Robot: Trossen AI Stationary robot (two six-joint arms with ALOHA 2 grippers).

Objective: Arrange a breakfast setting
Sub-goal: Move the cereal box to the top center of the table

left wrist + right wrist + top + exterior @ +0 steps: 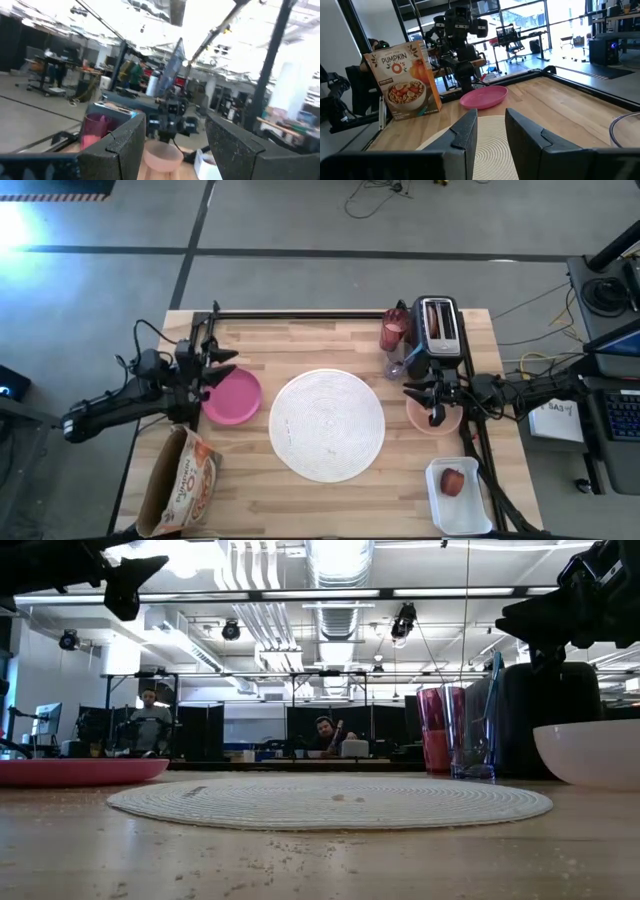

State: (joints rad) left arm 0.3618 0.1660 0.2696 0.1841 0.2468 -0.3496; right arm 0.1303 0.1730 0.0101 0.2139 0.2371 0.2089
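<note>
- R gripper (436, 412) hovers right over peach bowl (434, 418), table's right side, fingers a bit apart, nothing held.
- L gripper (212, 370) empty, open, high above magenta plate (232, 396).
- White mat (328, 424) sits between; R arm nearer bowl.

Colours on the pale wood table (340, 500)

White ribbed round mat (327, 424), magenta plate (233, 396), peach bowl (420, 415), dark pink tumbler (393, 330), black-and-silver toaster (437, 326), orange cereal box (405, 82) lettered white, red fruit (453, 482) in a white tray (456, 506).
</note>
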